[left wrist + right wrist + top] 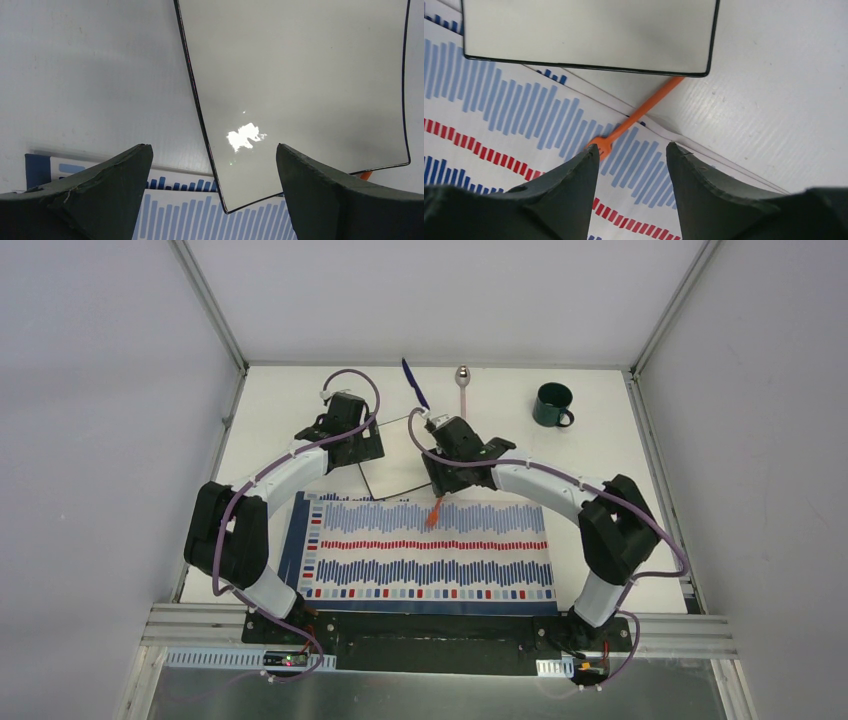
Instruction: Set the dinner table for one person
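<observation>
Since the worktop (600, 450) looks rigid and fixed, offering no hold, the left hand (212, 147) gapes empty; the right hand (633, 146) sits half-apart, centre-frame.

Top view high above dinner table (610, 440), facing down; wrist views close, share plate (300, 75).
</observation>
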You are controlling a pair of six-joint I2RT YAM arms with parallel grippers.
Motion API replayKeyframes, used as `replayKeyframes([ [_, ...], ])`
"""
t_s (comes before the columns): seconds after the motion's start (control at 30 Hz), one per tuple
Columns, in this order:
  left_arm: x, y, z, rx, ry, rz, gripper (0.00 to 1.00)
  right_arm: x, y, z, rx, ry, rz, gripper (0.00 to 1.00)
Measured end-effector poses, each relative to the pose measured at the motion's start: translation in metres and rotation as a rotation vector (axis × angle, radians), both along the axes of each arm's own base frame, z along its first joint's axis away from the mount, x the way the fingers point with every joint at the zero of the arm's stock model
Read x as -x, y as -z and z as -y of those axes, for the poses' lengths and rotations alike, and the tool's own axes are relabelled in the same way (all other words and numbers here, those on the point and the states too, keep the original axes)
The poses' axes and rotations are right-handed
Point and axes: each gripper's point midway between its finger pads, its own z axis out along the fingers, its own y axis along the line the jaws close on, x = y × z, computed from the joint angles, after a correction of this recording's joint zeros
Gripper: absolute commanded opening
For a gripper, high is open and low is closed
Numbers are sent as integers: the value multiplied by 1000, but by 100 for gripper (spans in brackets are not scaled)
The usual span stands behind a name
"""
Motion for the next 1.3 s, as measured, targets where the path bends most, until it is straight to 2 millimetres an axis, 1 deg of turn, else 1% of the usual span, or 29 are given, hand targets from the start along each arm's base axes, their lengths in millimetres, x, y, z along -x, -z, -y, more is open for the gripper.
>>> replayKeyframes([
  [0.1, 0, 0, 1, 4, 2, 2, 99, 2, -6, -12, -41, -7, 8, 57],
  [0.2, -1, -1, 1, 5, 3, 3, 99, 9, -2, -27, -69, -24, -5, 57],
  [0.27, -1, -1, 1, 5, 3, 4, 99, 15, 6, -39, -74, -41, -19, 57],
  [0.33, 0, -1, 1, 5, 2, 4, 99, 21, 19, -51, -65, -60, -38, 57],
  [0.43, 0, -2, -2, 6, -3, 7, 99, 32, 38, -60, -32, -83, -64, 57],
  [0.5, 0, -3, -3, 7, -5, 9, 99, 37, 46, -61, -5, -90, -73, 57],
  [0.57, 0, -3, -5, 8, -10, 11, 99, 37, 50, -58, 24, -84, -67, 57],
  [0.8, -2, -3, -8, 17, -15, 15, 99, 21, 46, -47, 100, -27, 3, 57],
  [0.9, 0, -1, -8, 20, -11, 9, 99, 20, 50, -43, 120, -21, 4, 57],
  [1.17, -1, 0, -11, 24, -18, 8, 99, 20, 59, -42, 136, -21, -1, 56],
  [1.3, -2, -1, -14, 26, -23, 9, 99, 18, 59, -41, 139, -16, 7, 56],
])
